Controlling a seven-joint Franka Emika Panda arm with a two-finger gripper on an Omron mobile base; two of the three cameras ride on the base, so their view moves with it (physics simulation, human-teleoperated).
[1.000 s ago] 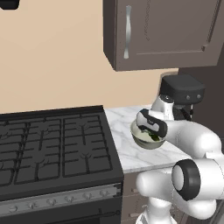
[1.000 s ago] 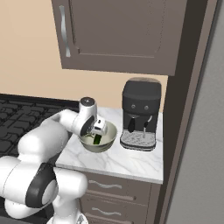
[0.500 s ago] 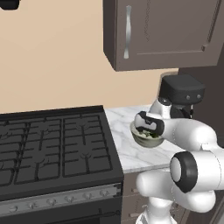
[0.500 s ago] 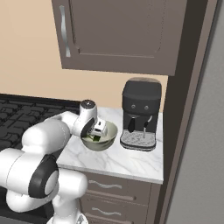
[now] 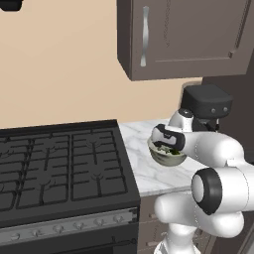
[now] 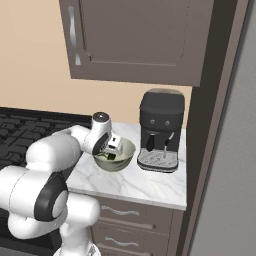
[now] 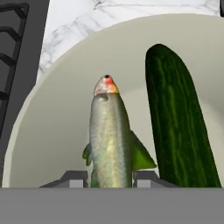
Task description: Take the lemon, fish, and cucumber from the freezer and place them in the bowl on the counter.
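Holding fish (image 7: 110,140) between gripper (image 7: 109,177) fingers | inside bowl (image 7: 52,131) beside cucumber (image 7: 179,127) | arm moved slightly since earlier

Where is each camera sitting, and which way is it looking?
Left base view: behind the arm to its left, facing the stove and counter; white arm at lower right.
Right base view: behind to its right, facing the coffee machine; arm at lower left.
Hand view: on the hand, looking into the bowl at fish and cucumber; fingers beside the fish.
Both base views share the bowl.
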